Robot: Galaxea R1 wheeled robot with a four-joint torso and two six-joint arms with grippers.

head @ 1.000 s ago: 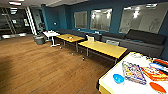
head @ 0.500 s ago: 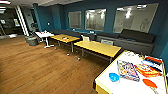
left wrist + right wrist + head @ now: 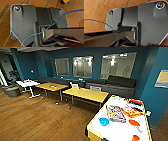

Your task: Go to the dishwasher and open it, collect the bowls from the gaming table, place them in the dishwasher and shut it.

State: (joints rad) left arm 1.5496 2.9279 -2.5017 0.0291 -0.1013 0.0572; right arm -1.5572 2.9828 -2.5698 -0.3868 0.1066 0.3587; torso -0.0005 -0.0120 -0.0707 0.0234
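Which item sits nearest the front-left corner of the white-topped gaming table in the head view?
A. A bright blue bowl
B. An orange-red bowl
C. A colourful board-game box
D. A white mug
A: the blue bowl lies on the gaming table closest to that corner, with the board-game box just behind it and an orange-red bowl farther toward the right side.
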